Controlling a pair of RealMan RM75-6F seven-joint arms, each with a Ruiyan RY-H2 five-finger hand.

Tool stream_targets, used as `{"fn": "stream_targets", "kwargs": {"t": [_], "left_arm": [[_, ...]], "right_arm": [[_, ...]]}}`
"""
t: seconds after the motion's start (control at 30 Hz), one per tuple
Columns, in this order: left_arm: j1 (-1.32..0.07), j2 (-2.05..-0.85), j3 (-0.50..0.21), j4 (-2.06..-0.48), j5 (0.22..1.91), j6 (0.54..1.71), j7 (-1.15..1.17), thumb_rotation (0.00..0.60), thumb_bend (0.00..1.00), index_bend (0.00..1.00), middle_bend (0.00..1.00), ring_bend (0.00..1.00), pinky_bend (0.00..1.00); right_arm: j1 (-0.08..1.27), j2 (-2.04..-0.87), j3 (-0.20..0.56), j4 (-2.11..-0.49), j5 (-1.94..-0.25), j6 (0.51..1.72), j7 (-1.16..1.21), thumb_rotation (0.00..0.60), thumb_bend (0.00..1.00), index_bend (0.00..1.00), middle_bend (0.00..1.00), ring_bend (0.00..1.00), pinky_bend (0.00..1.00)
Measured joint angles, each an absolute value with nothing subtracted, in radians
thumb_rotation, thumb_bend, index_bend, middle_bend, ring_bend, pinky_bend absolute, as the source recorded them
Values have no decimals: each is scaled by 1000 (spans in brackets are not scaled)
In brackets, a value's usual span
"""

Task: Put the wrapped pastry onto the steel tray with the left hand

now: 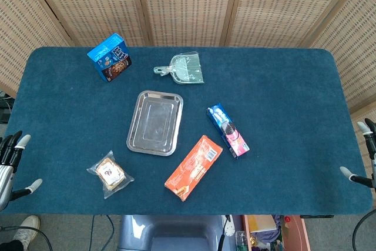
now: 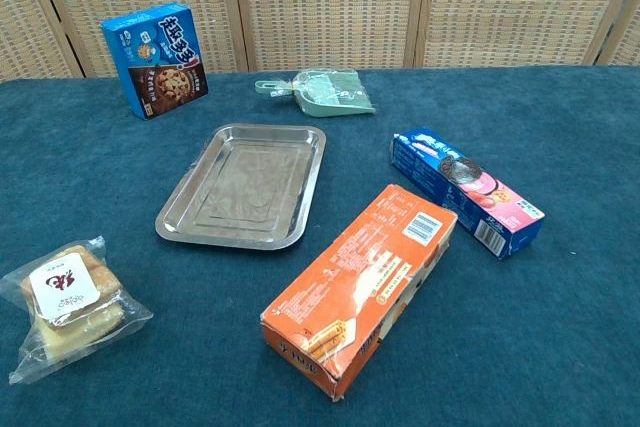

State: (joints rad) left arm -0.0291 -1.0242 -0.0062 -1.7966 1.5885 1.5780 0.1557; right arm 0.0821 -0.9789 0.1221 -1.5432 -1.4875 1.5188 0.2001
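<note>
The wrapped pastry [image 1: 110,174] [image 2: 68,302] lies in clear plastic with a white label on the blue table, near the front left. The steel tray [image 1: 155,122] [image 2: 245,185] sits empty a little behind and to the right of it. My left hand [image 1: 10,166] hangs at the table's left edge, well to the left of the pastry, fingers apart and holding nothing. My right hand [image 1: 364,157] shows only partly at the far right edge, fingers spread and empty. Neither hand appears in the chest view.
An orange box [image 1: 193,167] [image 2: 363,286] lies right of the tray, with a blue and pink biscuit pack [image 1: 228,130] [image 2: 465,189] beyond it. A blue cookie box [image 1: 110,57] [image 2: 154,45] and a green dustpan in plastic [image 1: 183,67] [image 2: 320,92] sit at the back.
</note>
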Motion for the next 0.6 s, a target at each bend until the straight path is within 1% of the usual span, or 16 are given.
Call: {"fn": "stream_targets", "kwargs": {"t": [0.17, 0.27, 0.37, 0.5, 0.53, 0.6], "left_arm": [[-39, -1024, -2, -1791, 1595, 1554, 151, 600, 0, 0, 0, 0, 0], [-56, -1027, 5, -1781, 1598, 1512, 155, 600, 0, 0, 0, 0, 0], [-85, -1035, 12, -1767, 1588, 1434, 172, 600, 0, 0, 0, 0, 0], [-157, -1081, 19, -1706, 1565, 1266, 184, 600, 0, 0, 0, 0, 2], [-175, -1097, 21, -1685, 1563, 1228, 181, 600, 0, 0, 0, 0, 9], [-216, -1142, 26, -1625, 1565, 1154, 162, 600, 0, 0, 0, 0, 58]], "right_arm": [[83, -978, 122, -1547, -1484, 1515, 200, 600, 0, 0, 0, 0, 0], [83, -977, 123, -1550, -1480, 1513, 202, 600, 0, 0, 0, 0, 0], [82, -975, 125, -1551, -1477, 1513, 211, 600, 0, 0, 0, 0, 0], [81, -972, 128, -1552, -1470, 1513, 219, 600, 0, 0, 0, 0, 0], [82, -972, 129, -1551, -1468, 1511, 220, 600, 0, 0, 0, 0, 0], [83, -971, 130, -1551, -1463, 1506, 221, 600, 0, 0, 0, 0, 0]]}}
